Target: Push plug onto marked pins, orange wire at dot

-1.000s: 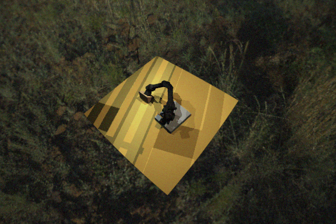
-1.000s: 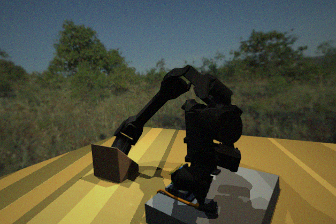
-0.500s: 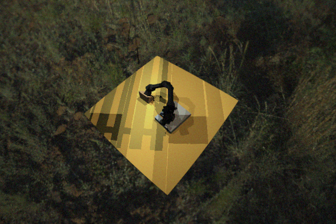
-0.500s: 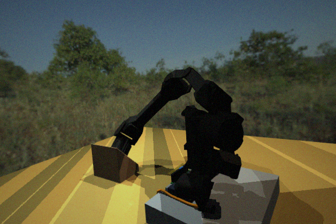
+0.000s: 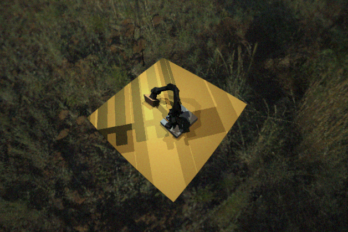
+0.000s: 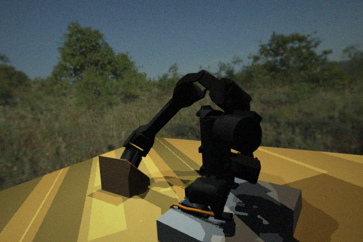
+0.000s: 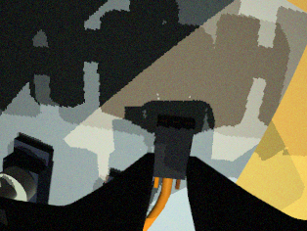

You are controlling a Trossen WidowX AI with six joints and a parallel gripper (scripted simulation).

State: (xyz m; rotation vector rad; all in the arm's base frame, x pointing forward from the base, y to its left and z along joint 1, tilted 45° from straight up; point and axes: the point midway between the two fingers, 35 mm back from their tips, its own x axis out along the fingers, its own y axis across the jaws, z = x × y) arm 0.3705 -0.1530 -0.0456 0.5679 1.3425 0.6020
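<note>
My gripper (image 7: 170, 161) (image 6: 219, 215) is shut on the small dark plug (image 7: 174, 139) (image 6: 228, 216). The plug sits between the fingertips, its end with the holes facing away from the fingers in the wrist view. Its orange lead (image 7: 167, 188) (image 6: 192, 209) runs back between the fingers and across the pale grey block (image 6: 178, 222) (image 5: 165, 122). A dark servo (image 7: 41, 156) with a white round top shows at the left in the wrist view. Yellowish pins (image 6: 190, 182) show behind the gripper in the exterior view; the coloured band and its dot cannot be made out.
The arm's base stands on a brown wedge-shaped mount (image 5: 151, 100) (image 6: 114, 175) on the yellow striped table (image 5: 165, 164) (image 6: 140, 218). The arm arches over the block and hides much of it in the exterior view. Dark shadows fall across the block.
</note>
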